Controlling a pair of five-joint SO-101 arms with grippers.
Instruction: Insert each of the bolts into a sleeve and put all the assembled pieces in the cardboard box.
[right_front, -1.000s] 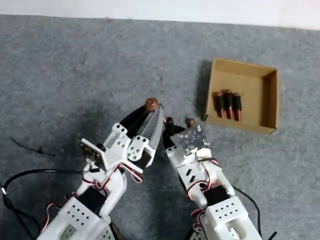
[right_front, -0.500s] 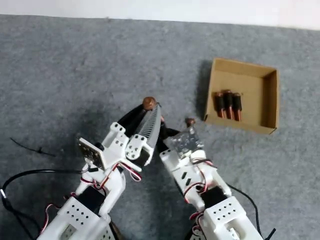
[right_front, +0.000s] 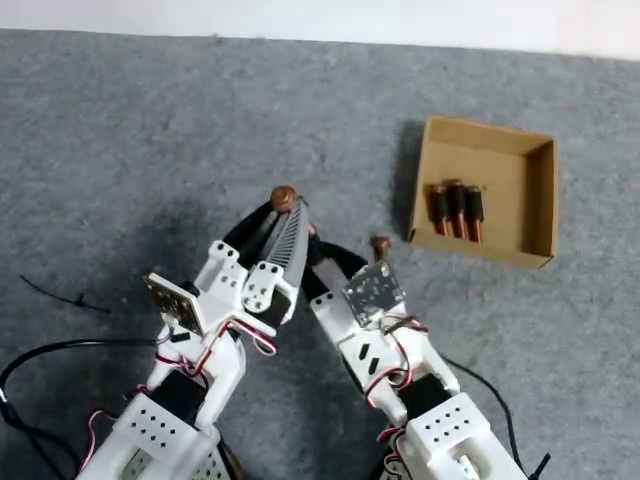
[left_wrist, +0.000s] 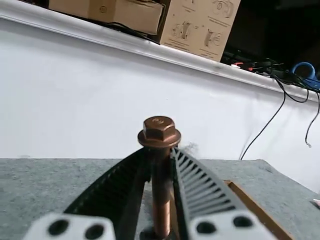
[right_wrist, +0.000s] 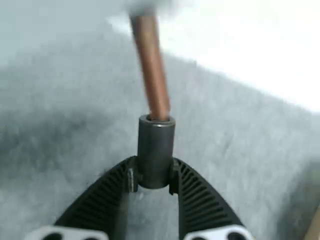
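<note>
Right wrist view looks along the right gripper (right_wrist: 155, 174), whose jaws are pressed together on a dark sleeve (right_wrist: 156, 150), its open end pointing away from the wrist. A copper bolt (right_wrist: 152, 65) meets that opening with the tip of its shank, leaning a little off the sleeve's long axis. Whether the tip is inside cannot be told. In the left wrist view the left gripper (left_wrist: 160, 152) pinches this bolt by its shank, just under the hex head. From the high view both grippers meet tip to tip at mid-table. The cardboard box (right_front: 487, 128) sits well apart on the right arm's side, holding three assembled pieces (right_front: 456, 212) side by side. A second bolt (right_front: 380, 243) rests just beside the box. The next push likely depends on lining shank and sleeve up end to end.
</note>
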